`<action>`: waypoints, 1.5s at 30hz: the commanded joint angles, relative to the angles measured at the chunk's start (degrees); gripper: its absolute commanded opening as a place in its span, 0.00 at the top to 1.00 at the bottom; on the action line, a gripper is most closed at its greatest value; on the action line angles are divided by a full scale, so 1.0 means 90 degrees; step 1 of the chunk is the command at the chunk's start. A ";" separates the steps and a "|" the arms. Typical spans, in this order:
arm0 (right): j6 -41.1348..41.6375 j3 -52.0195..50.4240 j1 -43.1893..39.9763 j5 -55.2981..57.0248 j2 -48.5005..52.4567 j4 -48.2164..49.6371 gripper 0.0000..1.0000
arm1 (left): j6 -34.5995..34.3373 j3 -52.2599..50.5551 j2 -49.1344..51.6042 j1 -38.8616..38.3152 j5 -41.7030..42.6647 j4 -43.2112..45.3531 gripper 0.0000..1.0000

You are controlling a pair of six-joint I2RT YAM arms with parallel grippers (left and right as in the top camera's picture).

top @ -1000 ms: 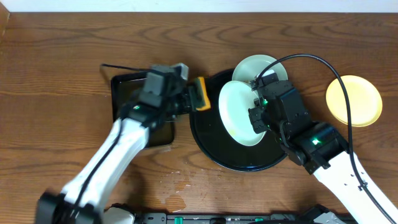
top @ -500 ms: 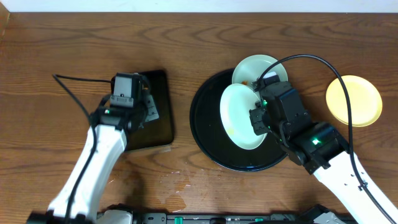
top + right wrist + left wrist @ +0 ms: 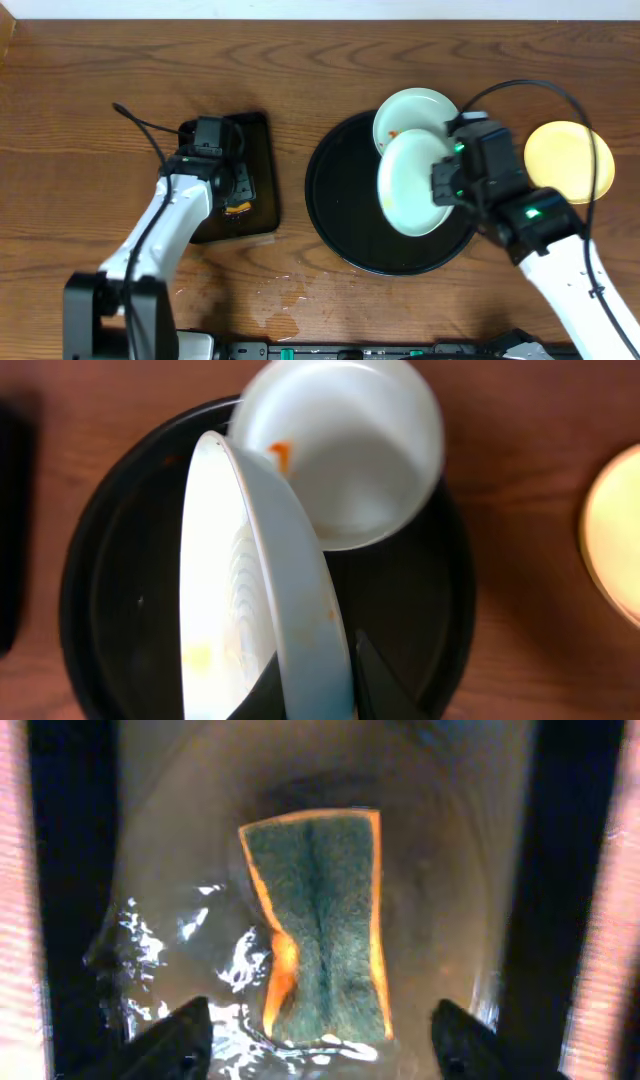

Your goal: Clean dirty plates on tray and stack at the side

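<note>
A pale mint plate (image 3: 412,183) (image 3: 262,590) hangs tilted on edge above the round black tray (image 3: 335,205) (image 3: 425,622), and my right gripper (image 3: 446,186) (image 3: 315,698) is shut on its rim. Faint yellow-orange marks show on the face of this plate. A second mint plate (image 3: 413,113) (image 3: 345,450) with an orange smear rests on the tray's far rim. The pale yellow plate (image 3: 569,160) (image 3: 616,530) lies on the table to the right. My left gripper (image 3: 228,190) (image 3: 320,1045) stands open over a green and orange sponge (image 3: 320,915) (image 3: 236,208).
The sponge lies in a wet rectangular black tray (image 3: 258,215) (image 3: 160,870) on the left. A small patch of water (image 3: 285,294) marks the wood near the front edge. Cables trail from both arms.
My left arm carried the sponge from beside the round tray to the rectangular tray and let it go, jaws now apart. The right gripper shifted its plate slightly to the right.
</note>
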 commanded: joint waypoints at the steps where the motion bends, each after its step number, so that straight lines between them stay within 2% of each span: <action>1: 0.0282 0.0121 -0.0709 -0.1120 0.0063 0.0012 0.99 | 0.0070 0.0367 -0.0731 0.0027 -0.0119 -0.0068 0.25; 4: 0.0843 0.0121 -0.1379 -0.1501 0.0216 -0.0158 0.99 | 0.0051 0.0367 -0.1309 0.0027 -0.0119 -0.0085 0.23; 5: 0.0724 0.0121 -0.1479 -0.1498 0.0277 -0.0163 0.99 | 0.0046 0.0367 -0.1474 0.0027 -0.0119 -0.0092 0.23; 8: -0.0848 0.0121 -0.1518 -0.2499 0.0413 -0.0160 0.99 | 0.0046 0.0367 -0.1868 0.0027 -0.0121 -0.0168 0.22; 9: -0.1001 0.0121 -0.1438 -0.2511 0.0415 -0.0197 0.99 | 0.0046 0.0367 -0.1960 0.0027 -0.0121 -0.0209 0.22; 12: -0.0415 0.0126 -0.1171 -0.1168 0.0413 -0.0282 0.99 | 0.0046 0.0367 -0.2108 0.0027 -0.0121 -0.0277 0.22; 16: 0.0199 0.0138 -0.1455 -0.1729 0.0398 -0.0095 0.99 | 0.0046 0.0367 -0.2120 0.0027 -0.0121 -0.0386 0.22; 19: 0.0629 0.0138 -0.2251 -0.2067 0.0406 0.0148 0.99 | 0.0046 0.0367 -0.2120 0.0027 -0.0121 -0.0476 0.22; 24: 0.0709 0.0138 -0.4044 -0.3711 0.0634 0.0721 0.99 | 0.0046 0.0367 -0.2120 0.0027 -0.0121 -0.0493 0.22; 31: 0.1433 0.0136 -0.5969 -0.3866 0.1525 0.1030 0.99 | 0.0046 0.0367 -0.2120 0.0027 -0.0121 -0.0493 0.21; 37: 0.1770 0.0136 -0.6883 -0.3946 0.2353 0.1817 0.99 | 0.0046 0.0367 -0.2120 0.0027 -0.0121 -0.0471 0.21; 45: 0.1943 0.0136 -0.7346 -0.3082 0.3359 0.1885 0.99 | 0.0046 0.0367 -0.2120 0.0027 -0.0121 -0.0469 0.21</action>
